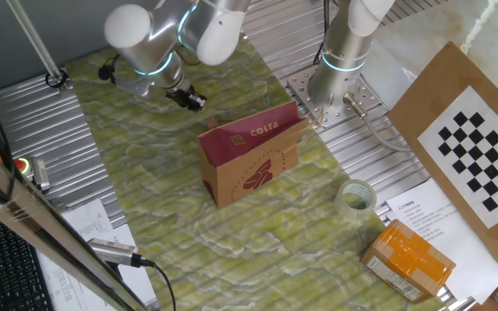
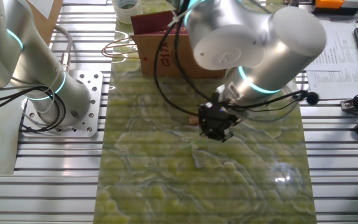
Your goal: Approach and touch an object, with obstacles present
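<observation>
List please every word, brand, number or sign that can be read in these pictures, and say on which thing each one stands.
"COSTA": white letters on the dark red upper band of the paper bag, read in one fixed view.
Printed sheets beside the tape roll: text too small to read.
Orange box: label blurred, unreadable.
Checkerboard board: black and white squares only, no words.
Bag's side in the other fixed view: red marks, not legible.
</observation>
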You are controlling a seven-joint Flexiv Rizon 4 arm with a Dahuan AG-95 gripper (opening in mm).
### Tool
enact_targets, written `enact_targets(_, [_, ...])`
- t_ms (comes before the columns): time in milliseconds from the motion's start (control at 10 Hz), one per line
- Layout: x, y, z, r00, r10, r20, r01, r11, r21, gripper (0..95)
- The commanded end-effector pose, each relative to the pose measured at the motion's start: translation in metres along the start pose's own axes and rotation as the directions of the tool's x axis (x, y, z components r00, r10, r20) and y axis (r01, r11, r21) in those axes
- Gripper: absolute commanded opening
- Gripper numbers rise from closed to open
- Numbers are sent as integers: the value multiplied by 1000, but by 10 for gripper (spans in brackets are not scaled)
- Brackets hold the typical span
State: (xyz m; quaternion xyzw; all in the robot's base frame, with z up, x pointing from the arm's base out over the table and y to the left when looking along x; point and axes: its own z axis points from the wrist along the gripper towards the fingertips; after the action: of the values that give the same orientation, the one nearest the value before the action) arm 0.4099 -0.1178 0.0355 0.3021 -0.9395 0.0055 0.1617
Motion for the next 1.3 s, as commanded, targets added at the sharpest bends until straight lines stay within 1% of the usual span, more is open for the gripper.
enact_targets(100, [21, 12, 5, 1000, -9, -2, 9, 1000, -19, 0])
enact_targets(200, [27, 18, 4, 1000, 6, 0, -6, 1000, -18, 0])
enact_targets(300, [27, 20, 3, 1000, 15, 2, -15, 1000, -21, 0])
enact_targets(400, [23, 25, 4, 997, 69, 23, -68, 997, -45, 0])
enact_targets(500, [20, 30, 6, 993, 109, 44, -105, 991, -83, 0])
enact_targets(1000, [12, 41, 9, 989, 146, 26, -143, 985, -96, 0])
enact_targets(1100, [8, 46, 10, 988, 153, 23, -151, 984, -98, 0])
enact_targets(1300, [4, 51, 13, 985, 170, 21, -167, 981, -96, 0])
